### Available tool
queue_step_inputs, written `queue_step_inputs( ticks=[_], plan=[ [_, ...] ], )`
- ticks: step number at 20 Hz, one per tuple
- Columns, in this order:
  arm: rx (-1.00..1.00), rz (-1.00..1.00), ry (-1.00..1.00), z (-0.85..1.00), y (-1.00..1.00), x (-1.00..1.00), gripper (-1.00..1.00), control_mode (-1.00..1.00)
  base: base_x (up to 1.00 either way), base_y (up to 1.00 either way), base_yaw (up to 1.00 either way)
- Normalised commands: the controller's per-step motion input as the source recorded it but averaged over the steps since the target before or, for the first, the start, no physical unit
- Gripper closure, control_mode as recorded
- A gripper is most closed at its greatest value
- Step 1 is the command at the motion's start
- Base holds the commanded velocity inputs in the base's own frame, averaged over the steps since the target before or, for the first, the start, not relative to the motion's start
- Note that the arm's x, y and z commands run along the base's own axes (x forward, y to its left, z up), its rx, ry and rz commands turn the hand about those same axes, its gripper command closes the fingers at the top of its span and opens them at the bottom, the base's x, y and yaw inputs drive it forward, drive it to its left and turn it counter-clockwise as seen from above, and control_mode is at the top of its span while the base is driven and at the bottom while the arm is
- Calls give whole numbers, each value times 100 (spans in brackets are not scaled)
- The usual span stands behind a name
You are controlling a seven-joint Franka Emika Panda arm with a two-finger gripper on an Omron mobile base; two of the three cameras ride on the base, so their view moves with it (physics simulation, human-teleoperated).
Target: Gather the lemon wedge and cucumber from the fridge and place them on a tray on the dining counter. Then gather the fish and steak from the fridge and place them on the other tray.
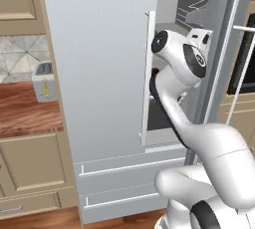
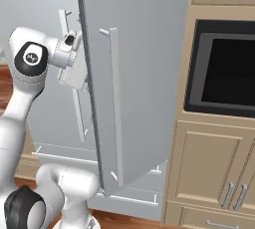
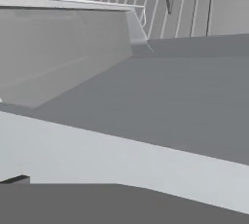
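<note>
you're at the fridge (image 1: 99, 73) now, right-hand door (image 2: 139, 73) swung open toward you, and your arm (image 1: 179, 73) is reaching through the gap into the compartment. the gripper (image 2: 74, 76) sits tucked just behind the open door's edge in the right base view, and its fingertips aren't clearly visible anywhere; judging by how wide it reads, the fingers are spread and nothing is pinched between them.

from the hand you're looking along the inner face of the open right-hand door, with a pale bin or drawer wall (image 3: 63, 47) up on the left and ribbed back panelling behind. no lemon wedge, no cucumber, no fish, no steak can be made out in that view, so i can't tell you where the food sits. the dark opening low in the left base view is too murky to read.

here's what could bite you. the wrist is very close to the door's inner edge, so a careless sweep could clip it or push the door around. the elbow (image 1: 164, 93) is threading a narrow gap beside the left door's bar handle (image 1: 145, 73), so a big swing could snag there. and reaching blind risks knocking small items, that tiny lemon wedge especially, off a shelf.
</note>
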Motion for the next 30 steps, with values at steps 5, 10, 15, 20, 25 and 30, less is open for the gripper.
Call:
queue_step_inputs(
  ticks=[5, 10, 15, 20, 25, 30],
  plan=[
    [-6, -16, 3, 18, -60, -70, -100, -100, 0, 0, 0],
    [-6, -20, 12, 20, -68, -45, -100, -100, 0, 0, 0],
    [-5, -21, 20, 20, -80, -21, -100, -100, 0, 0, 0],
    [-3, -24, 26, 16, -86, -1, -100, -100, 0, 0, 0],
    [-2, -23, 21, 14, -88, 0, -100, -100, 0, 0, 0],
    [-2, -20, 15, 13, -74, 0, -100, -100, 0, 0, 0]
  ],
)
